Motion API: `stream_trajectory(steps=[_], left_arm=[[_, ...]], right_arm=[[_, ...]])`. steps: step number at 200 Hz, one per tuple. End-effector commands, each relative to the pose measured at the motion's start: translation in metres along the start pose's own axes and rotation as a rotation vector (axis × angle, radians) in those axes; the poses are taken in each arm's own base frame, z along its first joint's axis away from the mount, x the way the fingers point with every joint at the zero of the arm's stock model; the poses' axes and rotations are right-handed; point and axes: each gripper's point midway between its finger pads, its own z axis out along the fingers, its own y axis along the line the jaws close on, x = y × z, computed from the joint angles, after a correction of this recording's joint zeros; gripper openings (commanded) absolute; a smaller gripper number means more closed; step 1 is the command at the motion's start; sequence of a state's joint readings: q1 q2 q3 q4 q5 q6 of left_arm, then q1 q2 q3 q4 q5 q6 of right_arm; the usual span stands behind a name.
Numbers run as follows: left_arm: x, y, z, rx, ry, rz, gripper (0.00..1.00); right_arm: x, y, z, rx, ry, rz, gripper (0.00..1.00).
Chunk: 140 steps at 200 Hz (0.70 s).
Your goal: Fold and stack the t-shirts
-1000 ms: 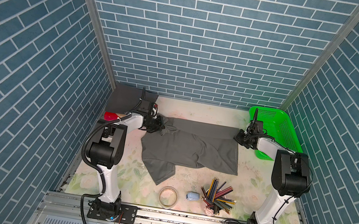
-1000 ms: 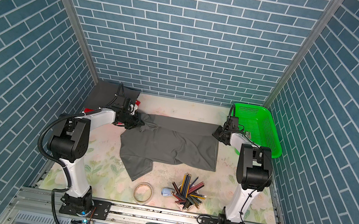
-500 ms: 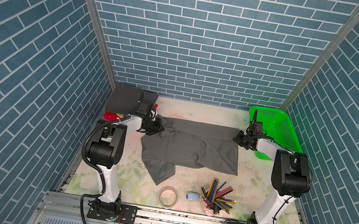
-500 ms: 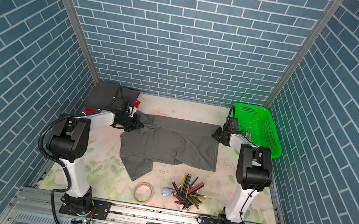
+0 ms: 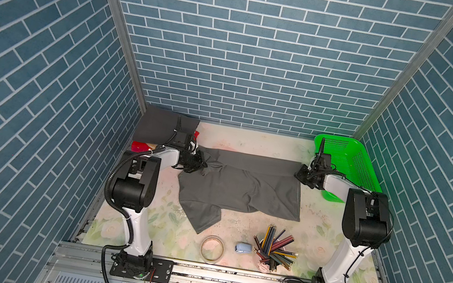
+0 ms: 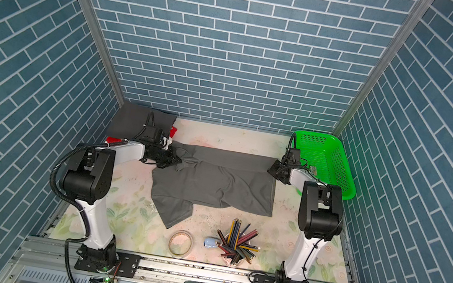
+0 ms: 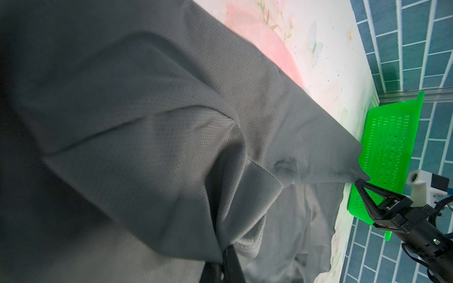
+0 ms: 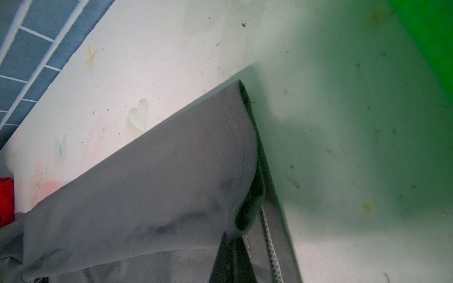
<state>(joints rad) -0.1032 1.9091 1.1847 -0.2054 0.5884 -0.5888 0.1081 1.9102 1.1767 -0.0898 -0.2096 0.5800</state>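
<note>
Left gripper (image 5: 202, 163): pinching mid-grey soft cloth t-shirt (image 5: 242, 188), 10 o'clock corner.
Right gripper (image 5: 300, 175): pinching its 2 o'clock corner.

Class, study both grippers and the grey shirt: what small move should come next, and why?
Probably open both grippers and let go of the cloth, its far strip now folded over: the left gripper and right gripper are each shut on the far edge of the grey t-shirt, taut between them.

Small shift at the shirt's corner
The left arm (image 5: 168, 156) has drawn its jaws a touch nearer the front of the tabletop (image 5: 253, 143), and the bunched corner of the mid-grey t-shirt (image 5: 242, 188) has come with them.
</note>
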Motion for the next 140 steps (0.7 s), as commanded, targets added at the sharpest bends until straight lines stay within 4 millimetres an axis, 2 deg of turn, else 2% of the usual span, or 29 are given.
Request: stream_trajectory(steps=[1, 6, 13, 17, 35, 64, 67, 73, 78, 85, 88, 96, 100, 109, 121, 140], left_arm=[[0.007, 0.007, -0.005, -0.031, 0.012, -0.009, 0.34], [0.007, 0.008, -0.007, -0.044, 0.009, -0.008, 0.46], [0.007, 0.010, -0.011, -0.059, 0.006, -0.008, 0.53], [0.007, 0.010, -0.014, -0.065, 0.003, -0.006, 0.64], [0.001, 0.008, -0.028, -0.093, -0.024, 0.006, 0.73], [-0.027, 0.011, -0.056, -0.179, -0.115, 0.044, 0.77], [-0.031, 0.012, -0.059, -0.185, -0.125, 0.043, 0.77], [-0.037, 0.012, -0.062, -0.190, -0.139, 0.043, 0.77], [-0.041, 0.012, -0.065, -0.194, -0.147, 0.040, 0.77], [-0.049, 0.009, -0.068, -0.201, -0.162, 0.043, 0.78], [-0.050, 0.008, -0.069, -0.204, -0.166, 0.045, 0.78], [-0.058, 0.002, -0.071, -0.196, -0.184, 0.048, 0.79], [-0.061, -0.003, -0.070, -0.184, -0.191, 0.050, 0.81], [-0.065, -0.016, -0.067, -0.150, -0.196, 0.059, 0.86], [-0.070, -0.034, -0.058, -0.126, -0.197, 0.083, 0.86], [-0.073, -0.047, -0.034, -0.110, -0.166, 0.089, 0.86]], right_arm=[[0.011, -0.011, 0.008, 0.027, 0.032, -0.012, 0.12], [0.011, -0.011, 0.008, 0.027, 0.032, -0.014, 0.15], [0.010, -0.010, 0.006, 0.025, 0.031, -0.021, 0.19], [0.009, -0.009, 0.005, 0.026, 0.029, -0.026, 0.20], [0.000, -0.002, -0.004, 0.037, 0.007, -0.057, 0.28], [-0.014, 0.008, -0.022, 0.058, -0.032, -0.096, 0.47], [-0.016, 0.008, -0.024, 0.064, -0.038, -0.101, 0.52], [-0.019, 0.011, -0.028, 0.072, -0.049, -0.111, 0.54], [-0.021, 0.011, -0.030, 0.082, -0.057, -0.118, 0.60], [-0.024, 0.013, -0.035, 0.092, -0.068, -0.131, 0.62], [-0.026, 0.014, -0.037, 0.100, -0.077, -0.137, 0.68], [-0.029, 0.014, -0.040, 0.115, -0.086, -0.148, 0.70], [-0.031, 0.015, -0.042, 0.120, -0.093, -0.153, 0.76], [-0.034, 0.016, -0.042, 0.127, -0.100, -0.160, 0.77], [-0.038, 0.017, -0.040, 0.133, -0.101, -0.163, 0.81], [-0.045, 0.020, -0.029, 0.128, -0.107, -0.171, 0.86]])
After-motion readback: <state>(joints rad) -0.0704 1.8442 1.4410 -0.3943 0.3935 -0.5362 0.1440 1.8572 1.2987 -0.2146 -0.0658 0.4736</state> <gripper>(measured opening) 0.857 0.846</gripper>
